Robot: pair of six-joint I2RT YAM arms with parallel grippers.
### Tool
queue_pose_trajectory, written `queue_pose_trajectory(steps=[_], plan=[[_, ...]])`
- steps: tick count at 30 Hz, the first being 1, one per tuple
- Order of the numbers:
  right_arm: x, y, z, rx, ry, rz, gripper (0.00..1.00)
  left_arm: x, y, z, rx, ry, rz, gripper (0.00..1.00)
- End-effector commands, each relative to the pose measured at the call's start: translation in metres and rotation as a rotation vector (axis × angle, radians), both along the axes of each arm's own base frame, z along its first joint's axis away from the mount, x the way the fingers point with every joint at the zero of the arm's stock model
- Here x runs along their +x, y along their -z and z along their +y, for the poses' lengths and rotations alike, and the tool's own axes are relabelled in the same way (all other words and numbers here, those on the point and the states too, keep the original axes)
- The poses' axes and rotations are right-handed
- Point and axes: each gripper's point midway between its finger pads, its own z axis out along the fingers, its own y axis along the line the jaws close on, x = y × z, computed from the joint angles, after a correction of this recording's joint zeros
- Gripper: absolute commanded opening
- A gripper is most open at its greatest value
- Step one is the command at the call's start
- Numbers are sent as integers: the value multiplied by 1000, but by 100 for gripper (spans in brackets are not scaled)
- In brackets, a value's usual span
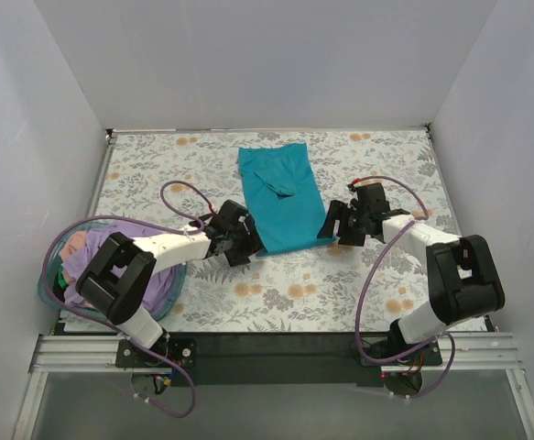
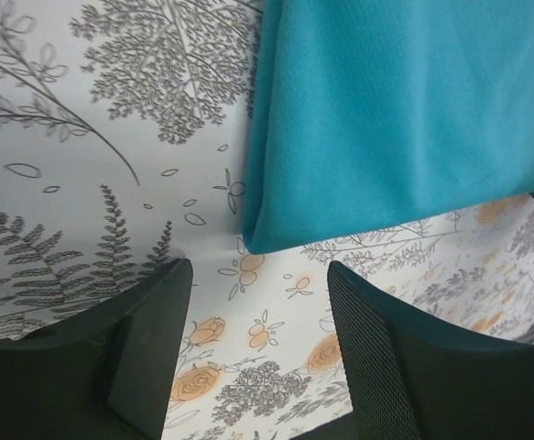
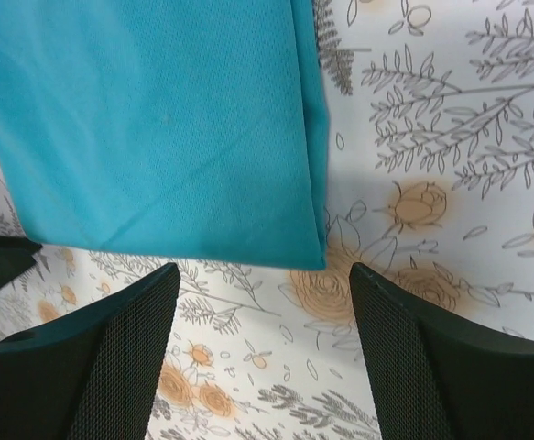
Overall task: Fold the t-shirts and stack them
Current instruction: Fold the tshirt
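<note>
A teal-blue t-shirt (image 1: 280, 194) lies folded lengthwise in the middle of the floral table. My left gripper (image 1: 245, 244) is open and empty just off the shirt's near left corner, which shows in the left wrist view (image 2: 386, 119). My right gripper (image 1: 336, 229) is open and empty just off the near right corner, seen in the right wrist view (image 3: 157, 128). A lavender t-shirt (image 1: 161, 280) and a pinkish one (image 1: 76, 244) lie in the basket at the left.
A translucent blue plastic basket (image 1: 49, 295) sits at the table's near left edge, under my left arm. White walls close in the table on three sides. A black rail runs along the near edge.
</note>
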Motion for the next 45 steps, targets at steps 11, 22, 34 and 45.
queue_pose_trajectory(steps=[11, 22, 34, 45], plan=[[11, 29, -2, 80, 67, 56, 34, 12, 28, -7, 50, -21, 36, 14], [-33, 23, -13, 82, 61, 40, 2, -47, 14, -18, 34, 123, -5, 0], [-140, -11, -50, 90, 161, -58, 1, -169, -39, -44, -178, 346, 22, 0], [-100, -96, -47, 80, 133, -235, 1, -135, -99, -57, -190, 284, -144, 0]])
